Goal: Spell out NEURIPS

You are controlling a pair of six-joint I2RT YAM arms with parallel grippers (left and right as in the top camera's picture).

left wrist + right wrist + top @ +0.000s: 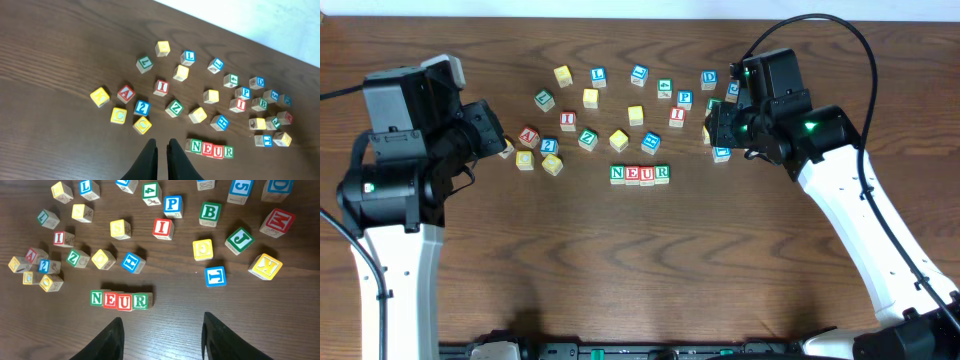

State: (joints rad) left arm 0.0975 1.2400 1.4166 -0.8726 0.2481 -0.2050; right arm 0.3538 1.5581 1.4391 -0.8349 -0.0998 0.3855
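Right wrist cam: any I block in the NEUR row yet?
No. The row ends at R; a red I block sits apart above it.

The overhead camera looks down at a slant from high above the table (640,260), taking in the left arm (390,180), the right arm (850,200) and most of the scattered blocks (590,98). The left wrist camera looks down at a slant from the left, fairly high, with the table's far edge at top right. The right wrist camera sits nearer, facing almost straight down over the right half. All three share the row of blocks (640,174) reading NEUR.
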